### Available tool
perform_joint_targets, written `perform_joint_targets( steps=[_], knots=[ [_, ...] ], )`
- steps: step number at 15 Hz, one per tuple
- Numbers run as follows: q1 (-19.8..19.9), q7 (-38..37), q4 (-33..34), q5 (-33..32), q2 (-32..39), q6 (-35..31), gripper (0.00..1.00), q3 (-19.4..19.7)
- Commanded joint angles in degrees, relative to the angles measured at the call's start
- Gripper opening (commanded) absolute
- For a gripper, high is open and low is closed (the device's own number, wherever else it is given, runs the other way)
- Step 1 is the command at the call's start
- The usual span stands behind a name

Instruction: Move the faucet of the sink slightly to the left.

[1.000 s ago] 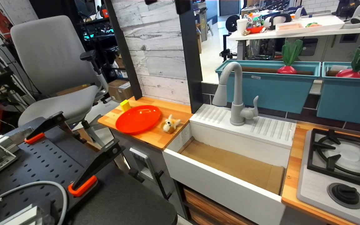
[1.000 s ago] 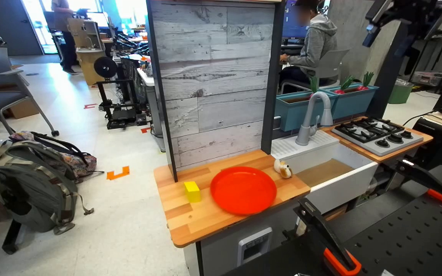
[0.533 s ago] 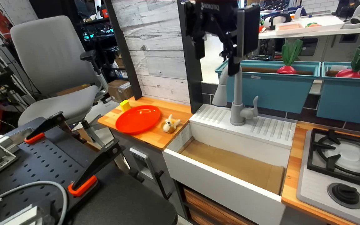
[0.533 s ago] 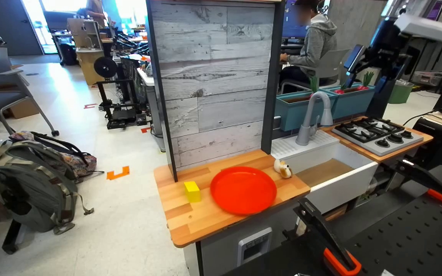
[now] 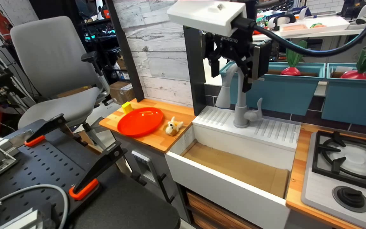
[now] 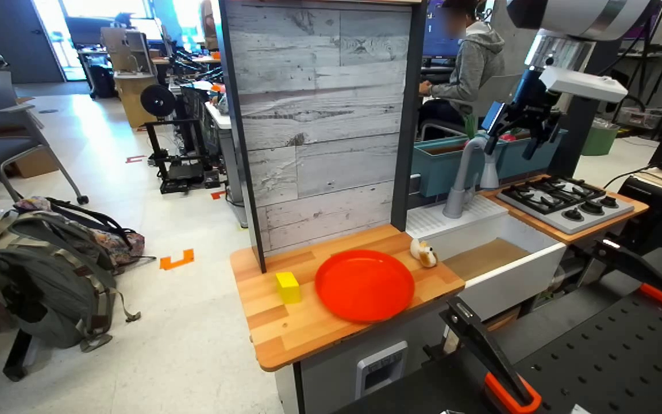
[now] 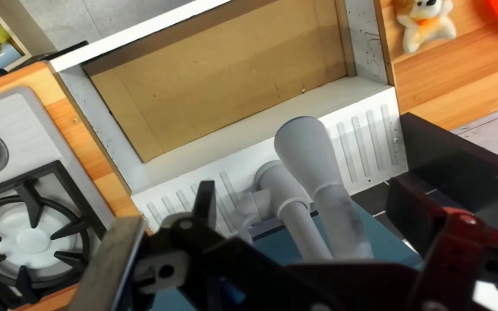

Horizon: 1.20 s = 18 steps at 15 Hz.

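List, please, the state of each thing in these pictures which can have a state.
Faucet: upright, not running, spout pointing down
Faucet lever: pointing up
Gripper: open; whether it touches the faucet, unclear
Sink: brown sheet lying inside
Stove burners: appear unlit
Stove knobs: setting unreadable
Red plate: lying flat on the counter
Yellow block: resting on the counter
Toy dog: on the counter, posture unclear

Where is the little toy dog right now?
In an exterior view, the toy dog is on the wooden counter, between the red plate on the picture's left and the white sink on the picture's right.
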<state>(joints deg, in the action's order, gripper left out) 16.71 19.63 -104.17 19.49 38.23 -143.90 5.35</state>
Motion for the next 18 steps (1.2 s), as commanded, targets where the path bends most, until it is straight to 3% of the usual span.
perform_joint_targets(
  steps=[1,4,5,6,15,18],
  knots=[
    [0.55,-3.47,4.78,-3.46,3.61,0.69,1.0,-1.4],
    [0.47,-4.89,6.3,-5.11,4.75,0.91,1.0,-2.01],
    [0.37,-5.48,6.71,-5.66,5.0,1.22,0.75,-2.0],
    [0.41,-5.8,6.8,-5.97,5.13,1.05,0.74,-2.11],
    [0.98,-5.17,3.65,-5.8,3.24,0.06,0.05,-3.15],
    [2.11,-5.38,3.5,-3.53,2.83,1.8,0.07,-4.77]
  ],
)
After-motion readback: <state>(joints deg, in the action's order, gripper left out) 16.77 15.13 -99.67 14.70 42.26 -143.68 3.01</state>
